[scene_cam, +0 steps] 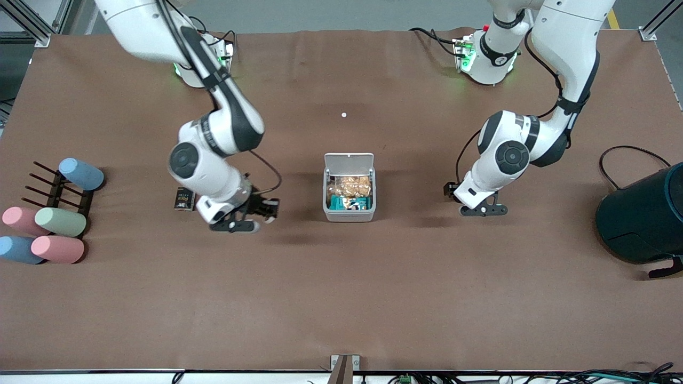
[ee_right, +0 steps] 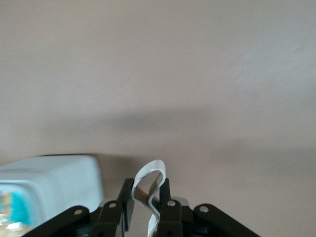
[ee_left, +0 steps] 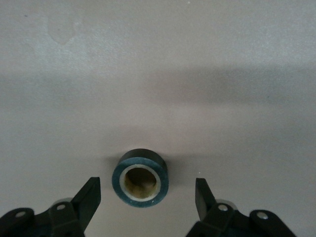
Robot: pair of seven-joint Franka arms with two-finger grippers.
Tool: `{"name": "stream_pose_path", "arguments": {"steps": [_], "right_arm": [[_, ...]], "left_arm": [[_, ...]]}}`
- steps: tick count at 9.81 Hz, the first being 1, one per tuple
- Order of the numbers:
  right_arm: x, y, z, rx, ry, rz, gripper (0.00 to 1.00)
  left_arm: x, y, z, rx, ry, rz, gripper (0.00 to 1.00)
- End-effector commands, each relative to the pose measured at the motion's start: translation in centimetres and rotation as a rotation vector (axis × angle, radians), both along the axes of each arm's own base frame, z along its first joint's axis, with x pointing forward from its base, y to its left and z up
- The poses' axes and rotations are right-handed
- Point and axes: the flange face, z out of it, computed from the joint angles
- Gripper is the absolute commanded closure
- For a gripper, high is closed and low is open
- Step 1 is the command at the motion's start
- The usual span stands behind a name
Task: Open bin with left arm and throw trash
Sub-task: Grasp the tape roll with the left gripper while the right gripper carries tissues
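Note:
The white bin (scene_cam: pixel 349 213) stands mid-table with its lid (scene_cam: pixel 349 160) open and gold and teal wrappers inside; its corner shows in the right wrist view (ee_right: pixel 54 177). My left gripper (scene_cam: pixel 483 210) is low over the table toward the left arm's end, open (ee_left: pixel 147 188). The dark tape roll (ee_left: pixel 140 178) lies on the table between its fingertips, untouched. My right gripper (scene_cam: pixel 235 225) hangs beside the bin toward the right arm's end, shut (ee_right: pixel 147 190) on a pale curled strip loop (ee_right: pixel 148 173). The black packet (scene_cam: pixel 184 199) lies on the table by the right arm.
A large dark teal cylinder (scene_cam: pixel 645 218) lies at the left arm's end with a black cable (scene_cam: pixel 632 152) by it. A black rack (scene_cam: pixel 58 192) with several pastel cylinders sits at the right arm's end. A small white dot (scene_cam: pixel 343 114) lies farther from the camera than the bin.

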Motion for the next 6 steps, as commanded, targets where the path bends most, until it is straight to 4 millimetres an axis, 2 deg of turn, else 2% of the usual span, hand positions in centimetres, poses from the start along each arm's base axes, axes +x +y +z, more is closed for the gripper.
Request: {"name": "stream_pose_path", "arguments": {"steps": [1, 2, 4, 5, 6], "right_arm": [[-2.3, 5.7, 3.0, 0.036, 0.022, -0.132, 0.75], [-3.1, 8.3, 4.5, 0.058, 0.021, -0.166, 0.75], [-5.3, 11.5, 4.7, 0.059, 0.029, -0.158, 0.73], [-5.6, 12.0, 3.6, 0.037, 0.028, -0.142, 0.73], [-5.7, 12.1, 2.9, 0.021, 0.028, -0.141, 0.72]], "left_arm": [[-1.0, 0.4, -0.9, 0.035, -0.017, -0.044, 0.14], [-1.1, 0.7, -1.2, 0.029, -0.034, -0.046, 0.14], [-1.2, 0.7, -1.9, 0.021, -0.042, -0.045, 0.14], [-1.1, 0.7, -1.9, 0.021, -0.044, -0.034, 0.14], [-1.1, 0.6, -2.0, 0.017, -0.051, -0.034, 0.23]]}}
